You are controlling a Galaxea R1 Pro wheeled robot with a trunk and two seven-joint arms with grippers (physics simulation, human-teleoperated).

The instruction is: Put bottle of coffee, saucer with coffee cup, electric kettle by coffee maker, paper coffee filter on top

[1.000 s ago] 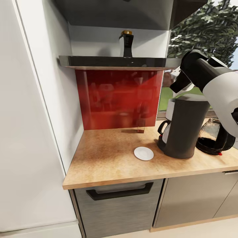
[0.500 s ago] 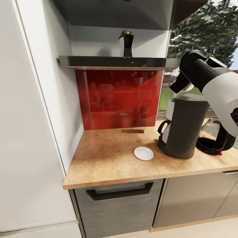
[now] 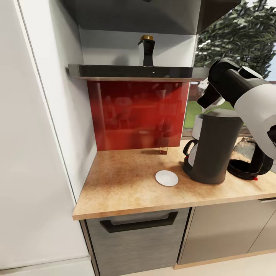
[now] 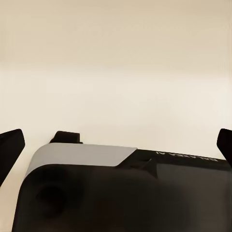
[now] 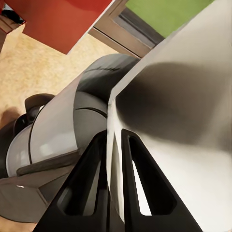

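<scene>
A wooden countertop [image 3: 126,191] runs under a red backsplash [image 3: 134,115], with a tall white panel on the left and a window with trees at the far right. The coffee maker [image 3: 209,147] stands on the right half of the counter, the white saucer [image 3: 166,178] lies just beside it on its left, and the glass electric kettle [image 3: 249,159] sits just beside it on the right, partly behind my right arm [image 3: 245,96]. The bottle of coffee [image 3: 146,51] is upright on the dark shelf [image 3: 130,72] above the backsplash, well apart from everything below.

My right gripper [image 5: 114,145] hangs over the coffee maker's top, its two dark fingers [image 5: 82,188] pinched close on the edge of a pale sheet, probably the paper coffee filter [image 5: 179,111]; the close view makes that hard to confirm.

My left gripper [image 4: 116,140] faces a plain cream surface, fingertips spread wide apart, nothing between them.
</scene>
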